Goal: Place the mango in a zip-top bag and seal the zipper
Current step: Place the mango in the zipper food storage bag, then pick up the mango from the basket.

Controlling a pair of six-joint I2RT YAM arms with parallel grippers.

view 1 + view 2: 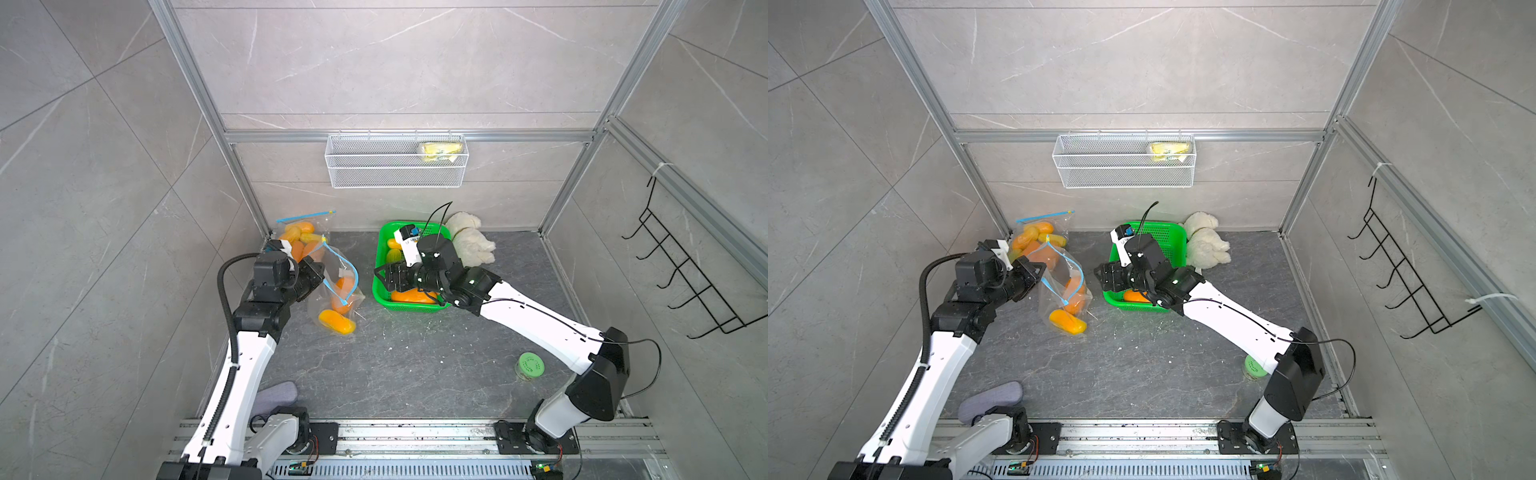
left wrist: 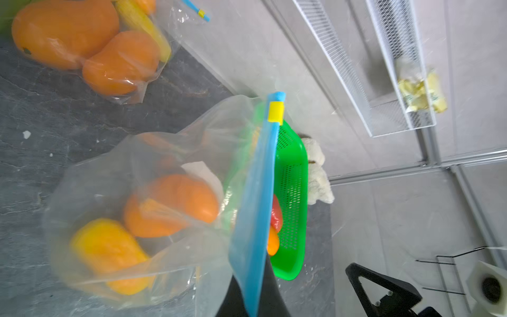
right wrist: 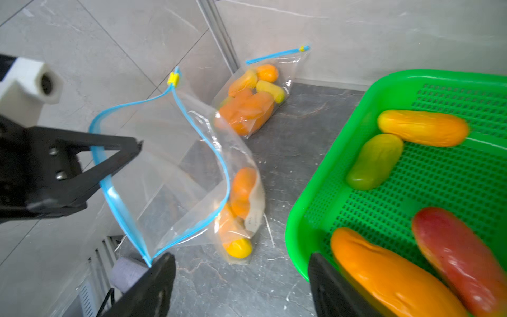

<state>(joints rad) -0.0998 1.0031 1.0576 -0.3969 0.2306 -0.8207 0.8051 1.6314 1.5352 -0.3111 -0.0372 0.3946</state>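
Blue zipper strip (image 2: 259, 192) of the open zip-top bag (image 3: 164, 170) is clamped by the left claw (image 3: 118, 159). The orange mango (image 3: 384, 274) is lodged in the green basket (image 3: 307, 197) at the table's (image 1: 415, 365) back edge, beside the spread, empty right claw (image 3: 241, 274). A slipped strip could collapse the mouth.

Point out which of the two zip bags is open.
The held bag, pinched at its blue rim by the left gripper, gapes open; the corner bag is zipped shut.

A white plush toy (image 1: 471, 245) lies well apart from a green-lidded jar (image 1: 530, 365); a wire basket (image 1: 374, 166) hangs higher up.
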